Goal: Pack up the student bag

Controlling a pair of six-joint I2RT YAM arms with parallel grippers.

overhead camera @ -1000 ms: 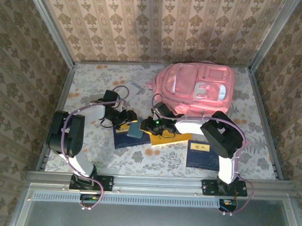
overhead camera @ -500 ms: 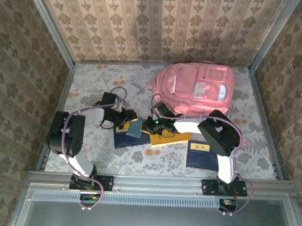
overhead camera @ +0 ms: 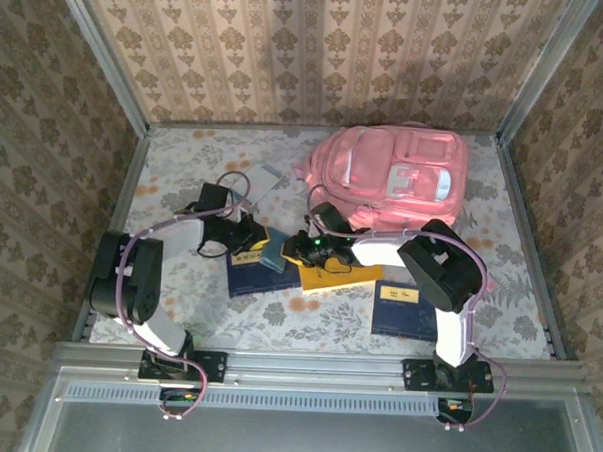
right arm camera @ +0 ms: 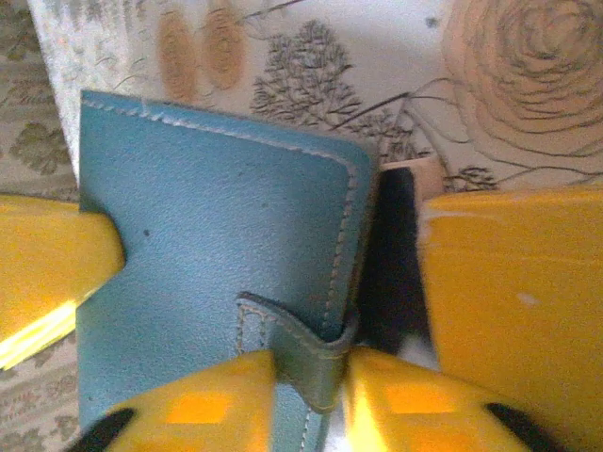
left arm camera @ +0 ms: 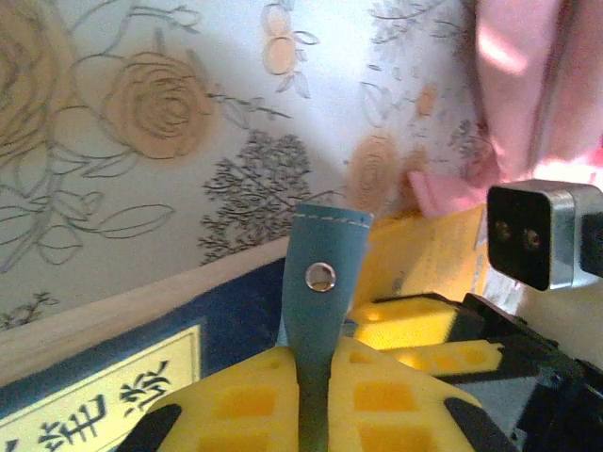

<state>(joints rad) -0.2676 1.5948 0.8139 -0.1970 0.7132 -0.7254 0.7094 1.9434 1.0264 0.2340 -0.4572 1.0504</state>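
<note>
Left fingers point(overhead camera: 251, 236), seen from above, have closed in. A second ago they stood spread beside the teal wallet point(overhead camera: 276, 257); now they are drawn together at its edge, over the navy book point(overhead camera: 251, 280). The right fingers point(overhead camera: 299, 248) meet the wallet from the other side, next to the yellow book point(overhead camera: 341, 276). The student bag point(overhead camera: 399, 175) lies flat at the back right of the bench point(overhead camera: 184, 171), apart from both arms.

From the left wrist, the left fingers are clenched on a teal tab point(left arm camera: 320, 276) with a metal stud, which I take to be part of the wallet.

From the right wrist, the wallet's strap point(right arm camera: 301, 363) sits between the right fingers, which flank it closely. Whether they pinch it I cannot tell.

With the left grip made, the wallet looks secured for a lift toward the bag. Nothing has gone in yet, and I cannot make out whether the bag's opening is unzipped.
</note>
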